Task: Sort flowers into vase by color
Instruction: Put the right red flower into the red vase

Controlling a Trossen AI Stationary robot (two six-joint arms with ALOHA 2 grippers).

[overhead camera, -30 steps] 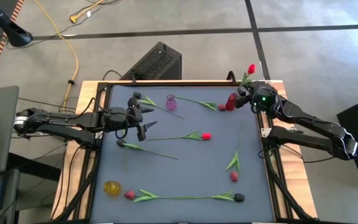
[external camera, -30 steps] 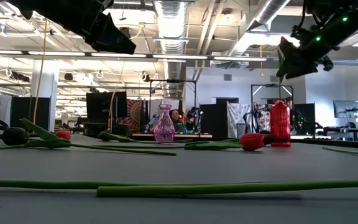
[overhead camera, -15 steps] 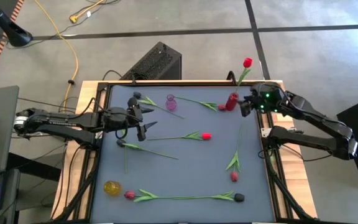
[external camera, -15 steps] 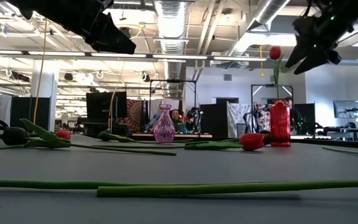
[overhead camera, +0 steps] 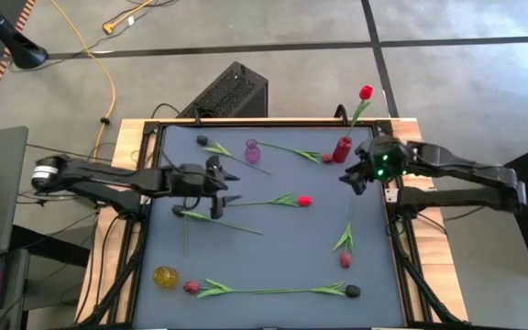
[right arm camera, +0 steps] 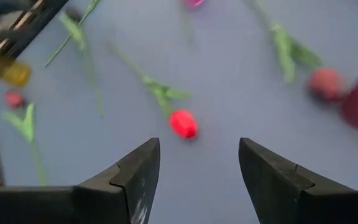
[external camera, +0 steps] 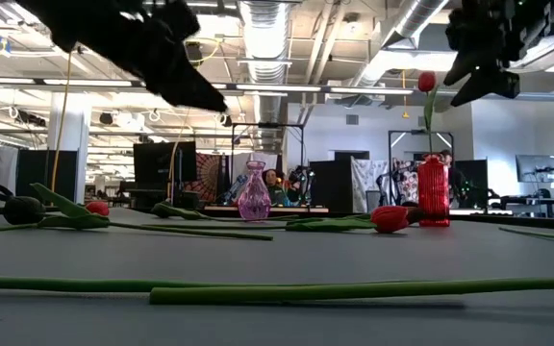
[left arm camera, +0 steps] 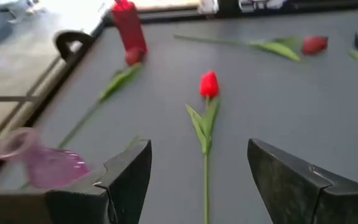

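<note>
Behind my table sits a black ribbed box [overhead camera: 230, 91] (on the floor), near a yellow cable [overhead camera: 110, 78].

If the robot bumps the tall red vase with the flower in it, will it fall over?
Probably, yes. The red vase looks tall and narrow, so it may tip easily. The red flower stands high above its rim and leans, which likely makes it top-heavy. The right gripper, open, hangs close beside it.

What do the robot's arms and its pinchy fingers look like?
Both arms are dark and thin, built from jointed segments with black cables running along them. The left gripper and the right gripper each have two flat, dark, wedge-shaped fingers. The right arm's wrist shows a small green light.
</note>
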